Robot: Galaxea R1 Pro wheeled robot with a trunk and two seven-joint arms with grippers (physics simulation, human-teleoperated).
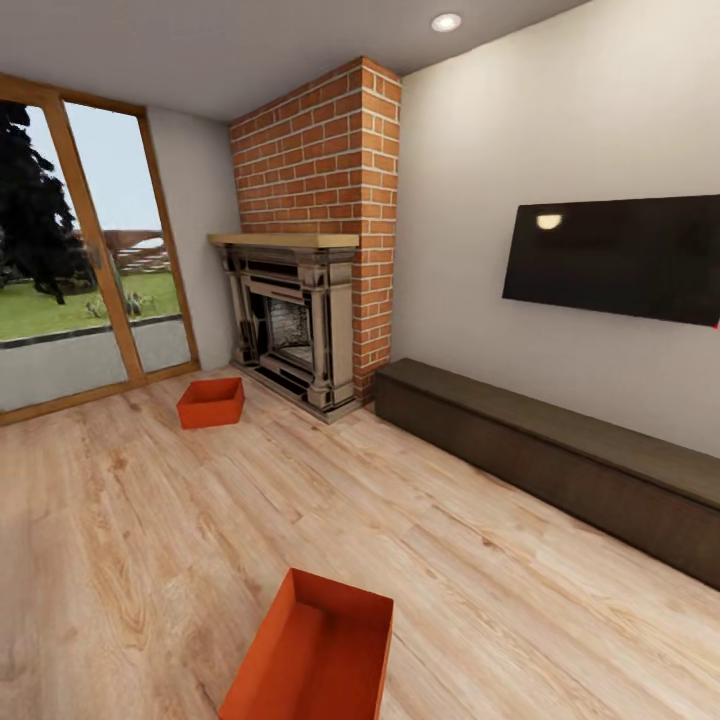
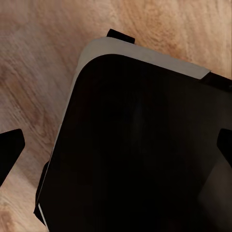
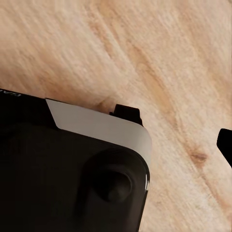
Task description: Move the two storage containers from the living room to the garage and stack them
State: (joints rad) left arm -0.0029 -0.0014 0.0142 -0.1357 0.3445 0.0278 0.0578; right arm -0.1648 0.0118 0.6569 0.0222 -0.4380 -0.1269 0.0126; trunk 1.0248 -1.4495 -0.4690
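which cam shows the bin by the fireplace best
The head view: the far storage container sits whole on the wood floor, left of the fireplace, its open top visible. The left and right wrist views look down at wood planks and the robot's dark base, with none of that bin.

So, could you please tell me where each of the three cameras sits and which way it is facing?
Head view: on the robot's head, looking forward and down across the living room at the near storage container, the far storage container, the fireplace, TV and bench.
Left wrist view: on the left arm, pointing down at the robot's dark base and plank floor; dark fingers at the edges.
Right wrist view: on the right arm, likewise down at the base.
Both wrist views share base and floor.
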